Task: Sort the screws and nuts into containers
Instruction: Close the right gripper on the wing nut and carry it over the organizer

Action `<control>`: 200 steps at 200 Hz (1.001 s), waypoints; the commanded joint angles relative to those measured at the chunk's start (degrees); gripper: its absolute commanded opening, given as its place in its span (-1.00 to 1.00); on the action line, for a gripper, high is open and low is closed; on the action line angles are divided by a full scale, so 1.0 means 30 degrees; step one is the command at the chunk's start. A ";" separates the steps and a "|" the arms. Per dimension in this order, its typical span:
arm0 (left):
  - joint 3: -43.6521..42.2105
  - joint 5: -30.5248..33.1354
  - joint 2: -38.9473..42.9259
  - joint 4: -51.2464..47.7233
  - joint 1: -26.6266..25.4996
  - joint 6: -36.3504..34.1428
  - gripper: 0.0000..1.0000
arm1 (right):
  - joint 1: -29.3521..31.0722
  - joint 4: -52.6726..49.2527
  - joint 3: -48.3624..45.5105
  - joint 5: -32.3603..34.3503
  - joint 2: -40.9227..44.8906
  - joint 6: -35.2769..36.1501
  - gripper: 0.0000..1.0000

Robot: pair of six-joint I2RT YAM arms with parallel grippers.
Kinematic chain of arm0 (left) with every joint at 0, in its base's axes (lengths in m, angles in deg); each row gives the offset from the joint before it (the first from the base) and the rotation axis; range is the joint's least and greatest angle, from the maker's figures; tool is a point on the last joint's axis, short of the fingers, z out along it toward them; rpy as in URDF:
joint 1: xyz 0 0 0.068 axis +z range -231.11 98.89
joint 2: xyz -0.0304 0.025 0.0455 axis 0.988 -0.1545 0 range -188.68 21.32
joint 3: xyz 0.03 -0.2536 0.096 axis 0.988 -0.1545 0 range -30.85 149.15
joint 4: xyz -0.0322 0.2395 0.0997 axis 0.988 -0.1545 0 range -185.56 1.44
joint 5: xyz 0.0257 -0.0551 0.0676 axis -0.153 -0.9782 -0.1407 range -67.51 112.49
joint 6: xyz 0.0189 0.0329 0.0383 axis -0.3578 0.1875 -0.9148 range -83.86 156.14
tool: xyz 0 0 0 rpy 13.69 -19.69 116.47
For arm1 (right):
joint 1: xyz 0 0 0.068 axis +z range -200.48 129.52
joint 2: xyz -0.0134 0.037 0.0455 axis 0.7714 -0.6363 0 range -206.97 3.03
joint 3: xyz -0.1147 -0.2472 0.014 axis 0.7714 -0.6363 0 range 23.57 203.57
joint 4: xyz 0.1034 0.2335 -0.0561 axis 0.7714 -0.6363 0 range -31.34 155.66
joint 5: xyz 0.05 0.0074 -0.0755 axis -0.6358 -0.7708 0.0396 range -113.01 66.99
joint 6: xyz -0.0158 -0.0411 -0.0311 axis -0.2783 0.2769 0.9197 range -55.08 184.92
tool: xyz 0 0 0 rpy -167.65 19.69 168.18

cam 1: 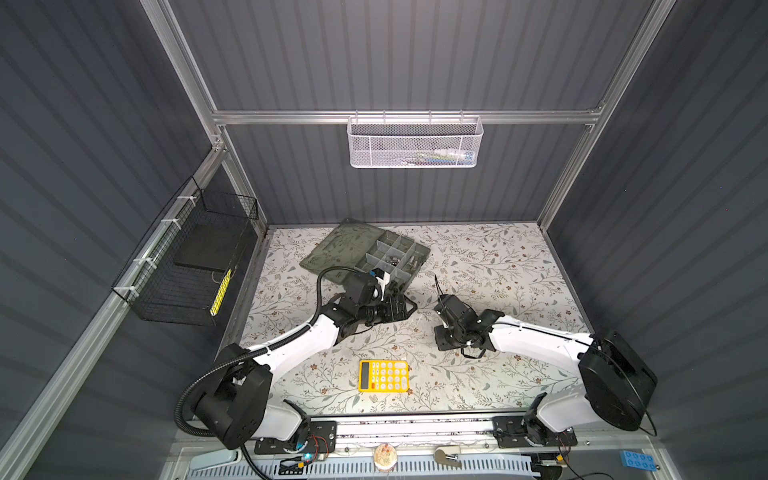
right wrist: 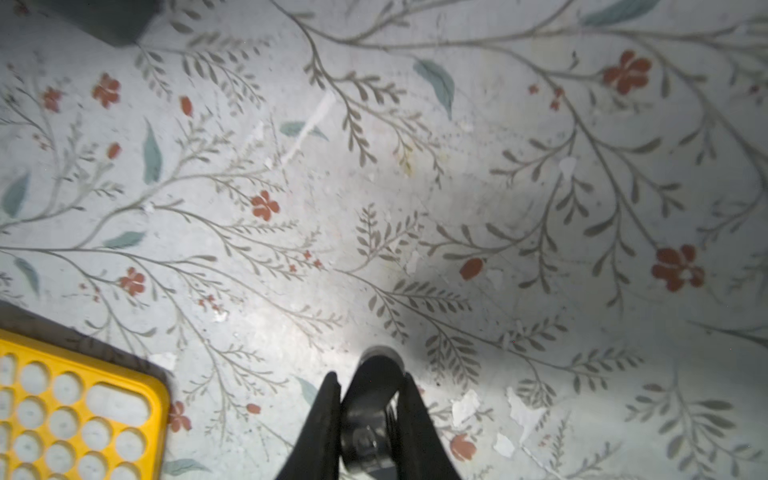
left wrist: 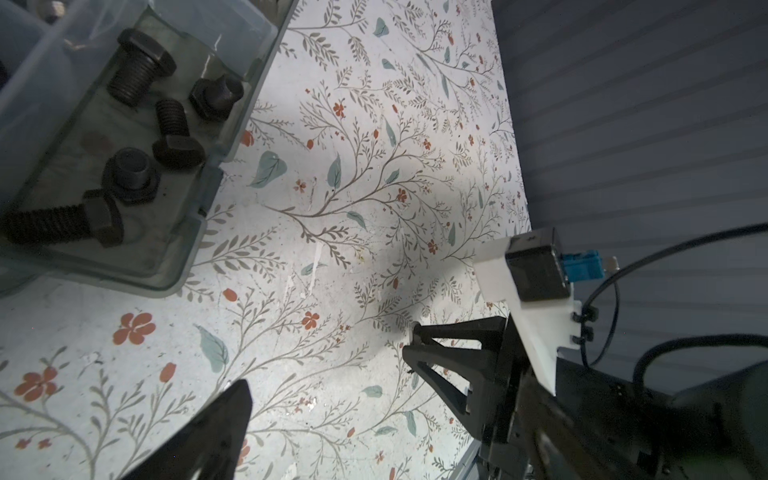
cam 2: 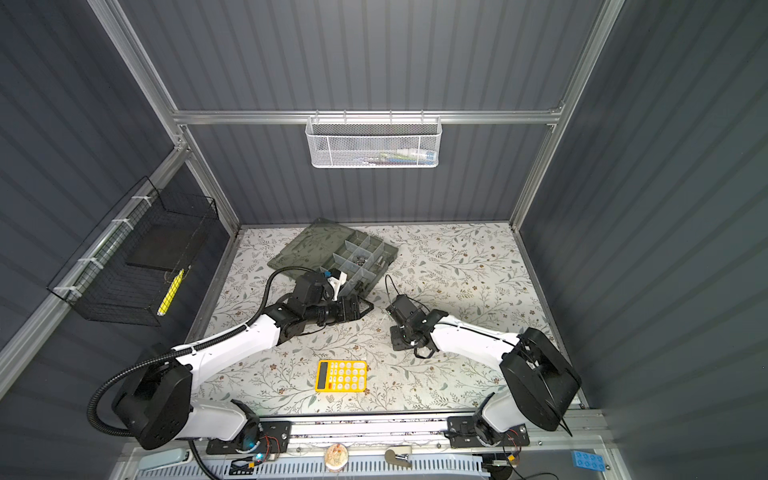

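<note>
Grasp step, I judge: right hand (right wrist: 370,379) is clamped on a small dark part (right wrist: 380,363) at lower centre, screw or nut unclear; left hand (cam 1: 409,306) is spread wide, empty; next, carry it to the matching compartment of the box (cam 1: 422,249), mid-frame.

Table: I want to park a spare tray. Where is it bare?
Bare: the far right, between the organiser and the right wall, and the near strip either side of the calculator. Crowded: the middle, where the left gripper and right gripper face each other between organiser and calculator.
</note>
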 commanded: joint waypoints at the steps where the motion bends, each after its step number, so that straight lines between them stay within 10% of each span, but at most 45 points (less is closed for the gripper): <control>1: 0.1140 -0.0591 0.0566 -0.0732 0.0038 0.0095 0.99 | -0.0498 -0.0644 0.1691 -0.0023 0.0125 0.0723 -0.85; 200: 0.2539 -0.8148 -0.1666 0.5261 0.7443 0.5564 0.99 | -0.4998 0.4183 1.8621 -0.8558 -1.3553 -0.3300 -0.78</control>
